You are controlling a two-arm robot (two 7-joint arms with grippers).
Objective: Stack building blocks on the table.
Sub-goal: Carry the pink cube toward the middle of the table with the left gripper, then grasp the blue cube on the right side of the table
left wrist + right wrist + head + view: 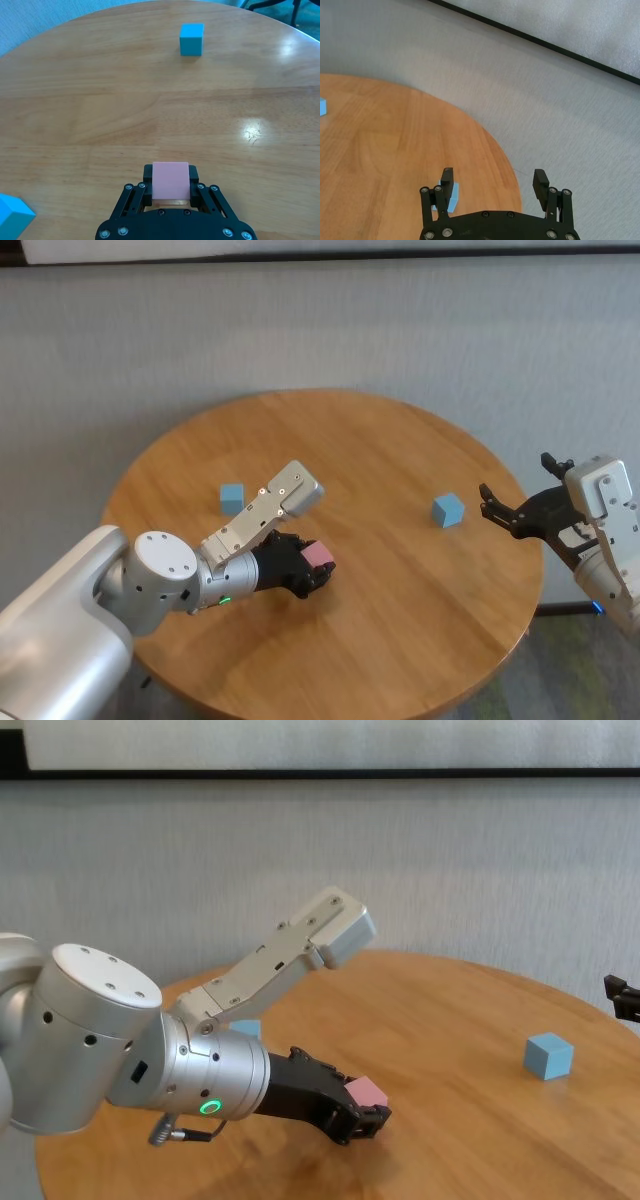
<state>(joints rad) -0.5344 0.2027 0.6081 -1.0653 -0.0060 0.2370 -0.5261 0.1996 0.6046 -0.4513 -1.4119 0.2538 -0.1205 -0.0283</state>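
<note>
My left gripper (318,568) is opening around the pale pink cube (319,555), low over the round wooden table (400,610) near its middle. The wrist view shows the pink cube (170,180) between the fingers. One light blue cube (232,498) sits behind my left forearm, and shows in the left wrist view (12,215). The other light blue cube (448,509) sits towards the table's right side, ahead of the left gripper (191,39). My right gripper (497,506) is open and empty at the table's right edge, just right of that cube (451,196).
A grey wall rises behind the table. The table's rim (510,165) curves close under my right gripper (493,182). Bare wood (150,100) lies between the pink cube and the right blue cube (549,1055).
</note>
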